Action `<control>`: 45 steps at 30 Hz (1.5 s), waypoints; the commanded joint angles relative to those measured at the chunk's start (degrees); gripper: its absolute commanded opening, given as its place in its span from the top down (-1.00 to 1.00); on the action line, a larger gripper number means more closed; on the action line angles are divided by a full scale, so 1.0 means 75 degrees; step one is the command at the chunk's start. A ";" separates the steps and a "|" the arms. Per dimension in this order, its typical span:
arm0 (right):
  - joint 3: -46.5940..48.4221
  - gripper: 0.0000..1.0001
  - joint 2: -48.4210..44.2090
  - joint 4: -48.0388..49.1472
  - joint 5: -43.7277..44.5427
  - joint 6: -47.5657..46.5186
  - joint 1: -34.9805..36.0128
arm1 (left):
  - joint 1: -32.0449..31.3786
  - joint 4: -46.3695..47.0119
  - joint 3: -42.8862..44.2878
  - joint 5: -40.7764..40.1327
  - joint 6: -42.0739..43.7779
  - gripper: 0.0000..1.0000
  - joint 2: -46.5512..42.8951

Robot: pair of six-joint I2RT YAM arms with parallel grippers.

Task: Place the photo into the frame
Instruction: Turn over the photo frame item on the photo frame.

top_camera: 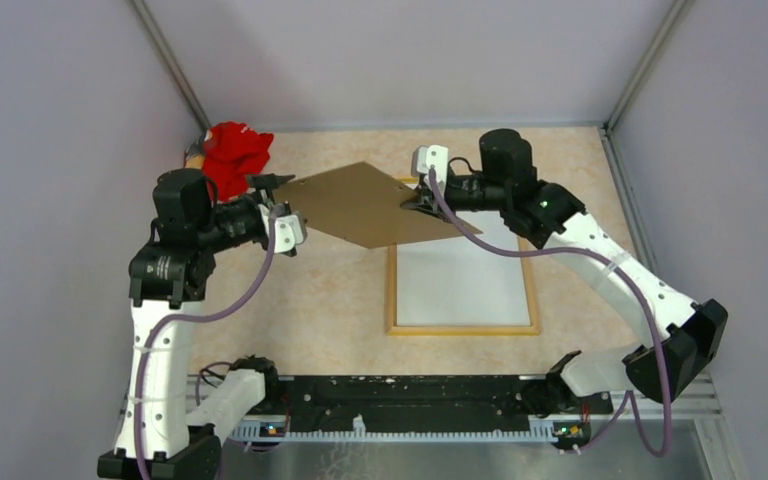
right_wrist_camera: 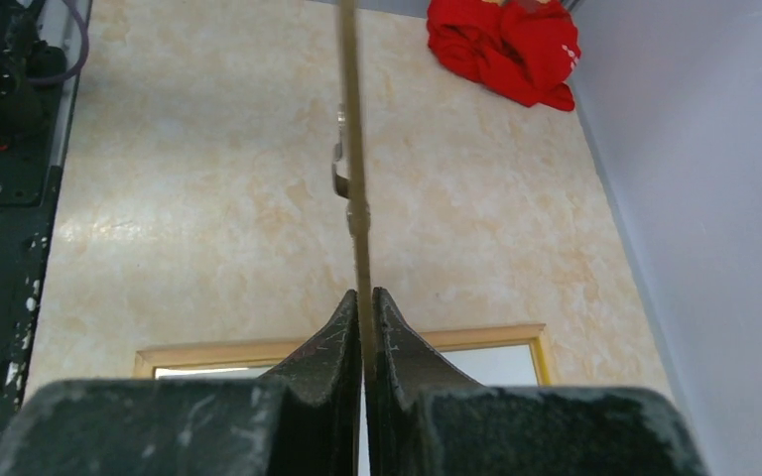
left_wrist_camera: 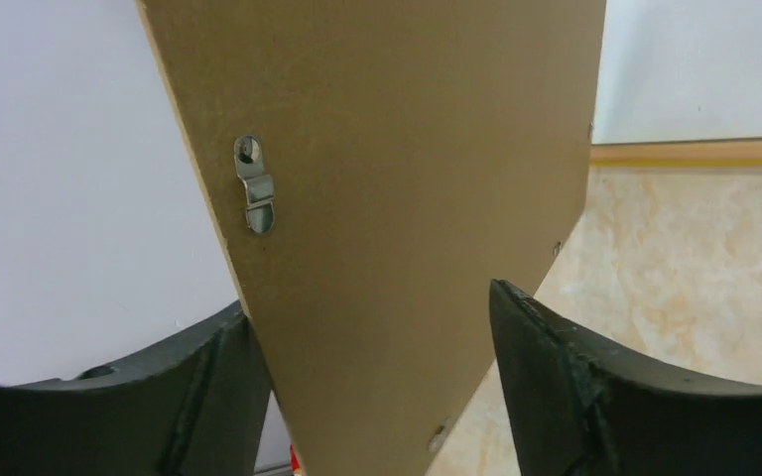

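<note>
The frame (top_camera: 460, 328) lies back-up on the table, its light wood rim showing. The photo (top_camera: 460, 280) lies inside it, plain white side up. My right gripper (top_camera: 422, 203) is shut on the edge of the brown backing board (top_camera: 365, 203) and holds it tilted in the air over the frame's far left corner. In the right wrist view the board (right_wrist_camera: 354, 149) runs edge-on from the closed jaws (right_wrist_camera: 365, 293), with the frame (right_wrist_camera: 476, 337) below. My left gripper (top_camera: 278, 205) is open, its fingers wide apart on either side of the board's left corner (left_wrist_camera: 387, 198), not touching it.
A crumpled red cloth (top_camera: 235, 155) lies in the far left corner by the wall. Grey walls close in the table on three sides. A metal hanger clip (left_wrist_camera: 255, 185) sits on the board. The black base rail (top_camera: 400, 400) runs along the near edge.
</note>
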 commanded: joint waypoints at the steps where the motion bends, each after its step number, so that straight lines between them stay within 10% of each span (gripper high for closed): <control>1: 0.0097 1.00 -0.0268 0.2046 0.0574 0.1093 0.0015 | -0.0072 0.1789 -0.0380 0.0418 -0.0592 -0.72 -0.0368; 13: 0.2147 1.00 0.0998 0.1132 0.1722 0.3661 -0.0073 | -0.0061 0.5118 -0.0184 -0.0903 -0.4663 -0.98 0.0087; 21: 0.3689 1.00 0.1836 -0.0266 0.0747 0.6599 -0.1730 | -0.0060 0.4692 0.0764 -0.0758 -0.6060 -0.97 0.0812; 28: 0.1723 1.00 0.1472 0.0751 -0.1033 0.9482 -0.3598 | -0.0060 0.4311 0.0478 -0.1001 -0.5788 -0.97 0.1113; 45: -0.2516 1.00 0.0128 0.2376 -0.1878 1.0294 -0.6292 | -0.0083 0.3811 -0.1116 -0.1255 -0.5407 -0.97 0.2477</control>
